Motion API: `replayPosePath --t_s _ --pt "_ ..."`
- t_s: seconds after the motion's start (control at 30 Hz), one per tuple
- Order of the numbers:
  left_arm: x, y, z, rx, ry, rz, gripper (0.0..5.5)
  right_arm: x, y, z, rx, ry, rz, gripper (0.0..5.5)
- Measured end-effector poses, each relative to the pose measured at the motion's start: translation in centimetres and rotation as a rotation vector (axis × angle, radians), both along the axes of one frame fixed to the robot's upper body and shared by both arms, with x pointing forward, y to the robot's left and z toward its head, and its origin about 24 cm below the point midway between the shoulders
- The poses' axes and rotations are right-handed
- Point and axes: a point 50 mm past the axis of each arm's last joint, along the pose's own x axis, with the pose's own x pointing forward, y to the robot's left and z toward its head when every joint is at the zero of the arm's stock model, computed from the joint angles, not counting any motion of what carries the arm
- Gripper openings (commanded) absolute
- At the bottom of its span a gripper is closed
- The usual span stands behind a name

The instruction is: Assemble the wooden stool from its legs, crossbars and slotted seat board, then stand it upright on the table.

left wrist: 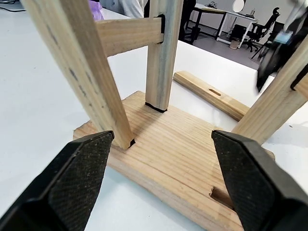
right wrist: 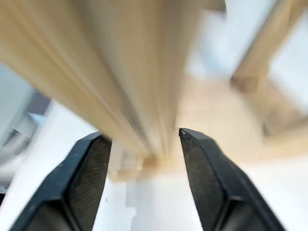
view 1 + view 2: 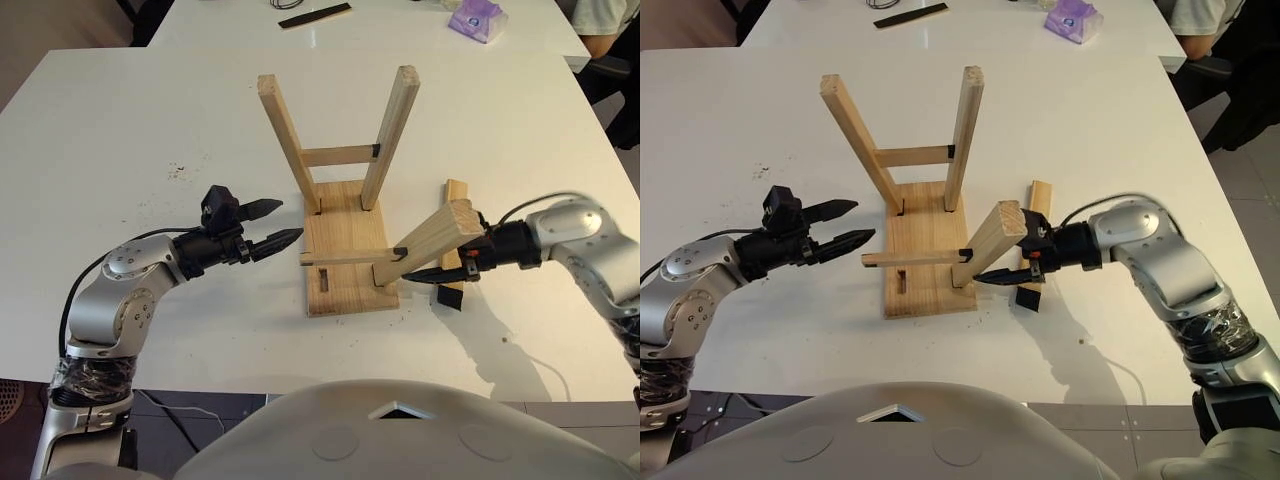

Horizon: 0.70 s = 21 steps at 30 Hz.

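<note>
The slotted seat board (image 3: 350, 285) lies flat on the white table. Two legs (image 3: 288, 140) (image 3: 390, 135) stand in its far slots, joined by a crossbar (image 3: 340, 155). A third leg (image 3: 435, 240) leans over the board's near right corner with a second crossbar (image 3: 345, 258) fixed to it. My right gripper (image 2: 144, 139) is opening around this tilted leg from the right. A loose leg (image 3: 1039, 195) lies on the table behind that gripper. Left of the board my left gripper (image 3: 290, 220) stands open, facing the board, its fingers (image 1: 82, 163) apart.
The loose leg's black end shows under the right gripper. Dark crumbs (image 3: 178, 172) dot the table at the left. On a second table behind lie a black strip (image 3: 315, 15) and a purple packet (image 3: 477, 18).
</note>
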Motion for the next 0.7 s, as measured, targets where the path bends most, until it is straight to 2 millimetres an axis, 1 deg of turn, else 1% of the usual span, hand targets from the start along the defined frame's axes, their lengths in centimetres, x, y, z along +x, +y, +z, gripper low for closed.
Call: replayPosePath --t_s 0.03,0.1,0.13,0.17,0.2,0.23,0.3,0.37,0.4,0.47,0.57,0.6,0.7 --pt "0.0 0.0 0.0 -0.003 -0.002 0.001 3.77 0.1 -0.1 0.1 -0.036 -0.041 -0.008 3.17" --pt "-0.1 0.0 -0.1 -0.005 -0.002 0.005 3.77 0.3 -1.0 -0.3 -0.181 -0.127 -0.027 3.17" --pt "-0.2 -0.1 -0.2 -0.005 0.0 0.01 3.77 0.0 -2.0 -0.8 -0.293 -0.173 -0.021 3.17" --pt "-0.4 0.0 -0.3 -0.004 0.002 0.021 3.77 -0.6 -3.0 -1.3 -0.372 -0.182 -0.025 3.17" --pt "-0.6 0.0 -0.5 -0.003 0.01 0.026 3.77 -1.1 -3.6 -1.7 -0.396 -0.175 -0.039 3.17" --pt "-0.8 0.0 -0.6 -0.003 0.016 0.03 3.77 -1.4 -3.7 -1.6 -0.391 -0.187 -0.064 3.17" --pt "-1.1 0.0 -0.6 0.0 0.012 0.04 3.77 -1.7 -4.0 -0.9 -0.36 -0.229 -0.194 3.43" --pt "-1.6 0.3 -0.5 0.006 0.012 0.063 3.77 -2.0 -4.6 -0.1 -0.317 -0.283 -0.407 3.68" --pt "-2.0 0.5 -0.6 0.009 0.017 0.082 3.77 -2.4 -4.6 0.0 -0.29 -0.286 -0.509 3.68" --pt "-2.7 1.0 -0.9 0.018 0.032 0.115 3.77 -3.9 -4.0 -0.2 -0.217 -0.228 -0.669 3.68" --pt "-3.4 1.3 -1.1 0.026 0.044 0.152 3.77 -6.6 -2.2 -1.0 -0.126 -0.076 -0.824 3.68" --pt "-3.4 1.4 -1.0 0.028 0.042 0.159 3.77 -7.2 -2.0 -1.3 -0.124 -0.043 -0.86 3.68" --pt "-3.3 1.5 -0.8 0.031 0.029 0.176 3.77 -8.2 -2.1 -2.3 -0.154 0.02 -0.965 3.68"
